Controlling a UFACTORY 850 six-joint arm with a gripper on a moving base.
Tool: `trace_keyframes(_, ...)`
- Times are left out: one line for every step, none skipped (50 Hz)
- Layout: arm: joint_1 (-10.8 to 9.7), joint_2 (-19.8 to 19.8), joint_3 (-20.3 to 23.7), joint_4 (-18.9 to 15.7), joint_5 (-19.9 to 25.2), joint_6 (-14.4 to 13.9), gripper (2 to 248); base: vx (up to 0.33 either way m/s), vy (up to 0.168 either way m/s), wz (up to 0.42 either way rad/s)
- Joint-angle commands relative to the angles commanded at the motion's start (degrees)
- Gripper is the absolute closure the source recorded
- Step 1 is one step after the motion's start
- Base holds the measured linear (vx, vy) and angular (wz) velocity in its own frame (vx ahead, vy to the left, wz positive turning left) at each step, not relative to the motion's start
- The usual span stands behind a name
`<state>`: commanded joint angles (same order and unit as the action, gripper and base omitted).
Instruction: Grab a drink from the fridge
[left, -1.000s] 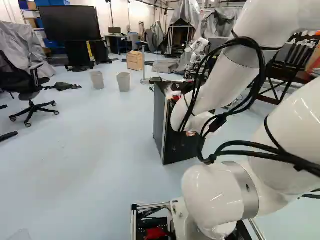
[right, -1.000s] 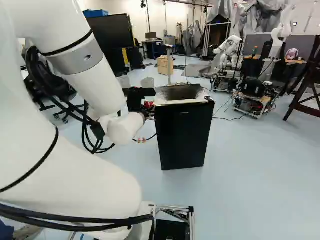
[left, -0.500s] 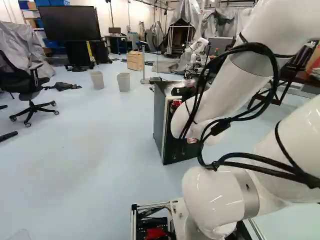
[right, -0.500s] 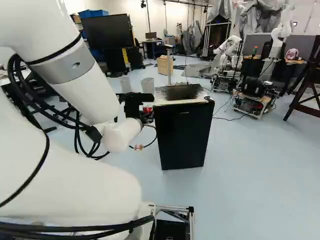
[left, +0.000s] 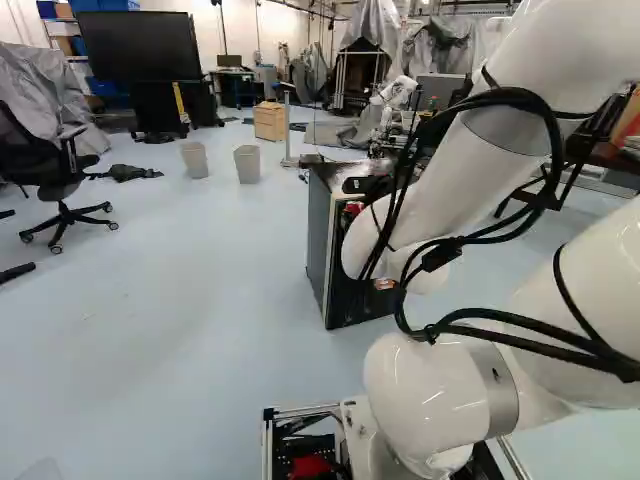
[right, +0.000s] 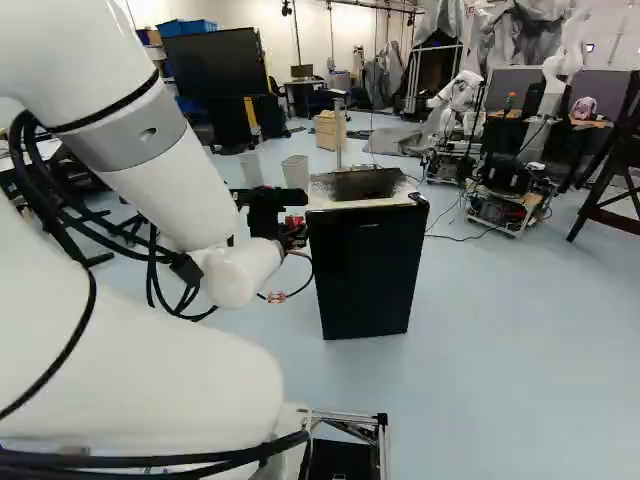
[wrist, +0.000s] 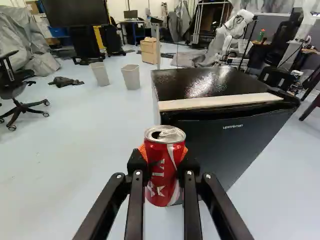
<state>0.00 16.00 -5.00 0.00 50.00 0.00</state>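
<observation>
As my gripper (right: 293, 236) clamps a red soda can (wrist: 162, 172) between its fingers, I have it near the mini fridge's (wrist: 220, 145) top corner.

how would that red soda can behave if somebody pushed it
The red soda can looks like thin metal, so hard-squeezing jaws could dent it. Its round sides suggest it would roll if laid down; being taller than wide, it might tip when pushed high.
</observation>
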Motion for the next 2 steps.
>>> trace_keyframes(0.0, 0.0, 0.0, 0.0, 0.0, 0.0, 175, 0.0, 0.0, 0.0)
trace_keyframes(0.0, 0.0, 0.0, 0.0, 0.0, 0.0, 175, 0.0, 0.0, 0.0)
